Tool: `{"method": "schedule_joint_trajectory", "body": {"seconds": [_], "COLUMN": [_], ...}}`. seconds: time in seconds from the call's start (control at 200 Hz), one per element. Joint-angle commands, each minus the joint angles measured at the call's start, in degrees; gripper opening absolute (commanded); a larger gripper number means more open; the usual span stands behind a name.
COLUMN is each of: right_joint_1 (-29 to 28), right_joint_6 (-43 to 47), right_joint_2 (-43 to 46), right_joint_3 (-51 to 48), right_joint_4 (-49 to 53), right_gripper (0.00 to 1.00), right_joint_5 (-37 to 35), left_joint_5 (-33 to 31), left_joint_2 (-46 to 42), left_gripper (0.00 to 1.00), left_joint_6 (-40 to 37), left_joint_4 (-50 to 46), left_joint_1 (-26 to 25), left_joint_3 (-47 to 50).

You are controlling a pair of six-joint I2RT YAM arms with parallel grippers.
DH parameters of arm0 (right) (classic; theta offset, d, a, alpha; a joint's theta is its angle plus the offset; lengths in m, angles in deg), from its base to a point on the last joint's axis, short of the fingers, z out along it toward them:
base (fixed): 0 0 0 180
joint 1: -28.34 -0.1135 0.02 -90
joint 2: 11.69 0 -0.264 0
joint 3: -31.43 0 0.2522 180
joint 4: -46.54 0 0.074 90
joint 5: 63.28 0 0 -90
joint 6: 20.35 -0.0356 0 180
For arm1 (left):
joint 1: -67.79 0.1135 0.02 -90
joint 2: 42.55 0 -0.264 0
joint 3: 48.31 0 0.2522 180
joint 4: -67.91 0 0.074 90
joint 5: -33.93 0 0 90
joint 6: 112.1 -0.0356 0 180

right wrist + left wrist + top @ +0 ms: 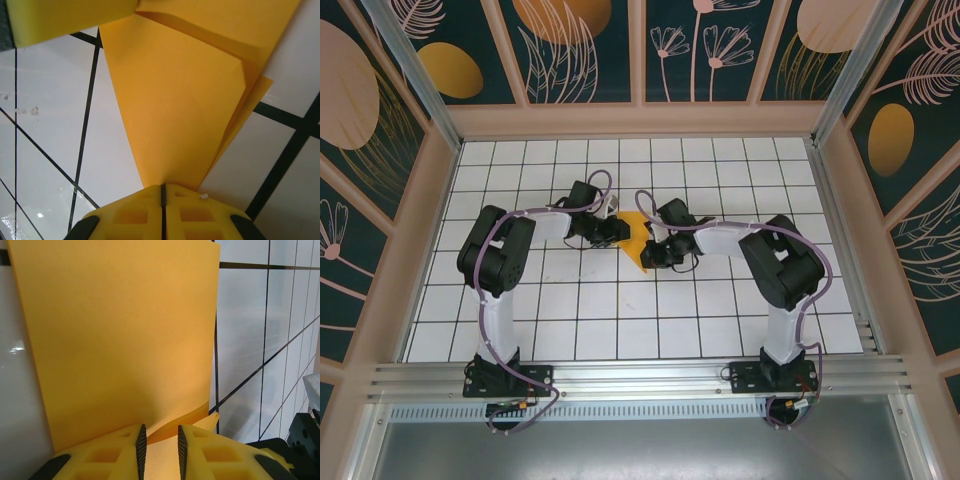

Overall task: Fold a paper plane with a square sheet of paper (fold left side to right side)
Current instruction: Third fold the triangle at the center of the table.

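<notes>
Your right gripper [162, 186] is shut just above the thin orange-yellow square sheet of paper [636, 238], mid-way across the white gridded table [720, 320]. The left gripper [160, 432], at its 9 o'clock, stands slightly parted astride an edge. Align corners before creasing toward 3 o'clock.

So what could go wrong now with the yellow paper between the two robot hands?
1. The right gripper is shut just above a narrow tip of the paper, not gripping it. If the arms pull apart, that tip could stay behind.
2. The left gripper has its fingers a little apart with paper between them, so the sheet might slip out.
3. The folded layers gape instead of lying flat together, so the next crease could come out crooked.
</notes>
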Motion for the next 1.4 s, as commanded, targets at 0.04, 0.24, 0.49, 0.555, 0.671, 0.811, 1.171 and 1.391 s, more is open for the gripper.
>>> {"method": "schedule_joint_trajectory", "body": {"seconds": [0.04,0.24,0.49,0.555,0.671,0.811,1.171,1.391], "right_joint_1": [-1.3,-1.3,-1.3,-1.3,-1.4,-1.4,-1.8,-2.0], "right_joint_6": [-0.3,-0.9,-0.9,-1.1,-1.3,-1.3,-1.5,-1.4], "right_joint_2": [-2.3,-3.1,-3.3,-3.3,-3.2,-3.0,-3.2,-3.4], "right_joint_3": [-1.7,-1.4,-1.4,-1.4,-1.5,-1.7,-1.8,-2.0], "right_joint_4": [6.5,7.7,8.1,8.1,8.0,7.7,8.4,9.1], "right_gripper": [0.1,0.1,0.1,0.1,0.1,0.07,0.05,0.05], "right_joint_5": [-5.1,-7.4,-9.3,-9.3,-9.5,-9.2,-10.3,-11.3], "left_joint_5": [-5.2,-5.9,-4.6,-3.8,-3.4,-2.7,-2.6,-7.2], "left_joint_2": [-2.6,-9.8,-12.9,-12.3,-10.6,-9.3,-5.5,-3.2], "left_gripper": [0.33,0.3,0.27,0.26,0.22,0.2,0.18,0.16], "left_joint_6": [-1.4,-1.0,1.6,3.1,4.8,4.9,6.3,6.1], "left_joint_4": [-3.4,-4.9,-3.0,-0.6,1.6,2.0,4.5,3.1], "left_joint_1": [-0.2,-0.3,-4.1,-5.2,-5.8,-6.0,-6.4,-6.3], "left_joint_3": [-0.3,2.5,8.0,8.9,9.3,8.9,8.4,6.8]}}
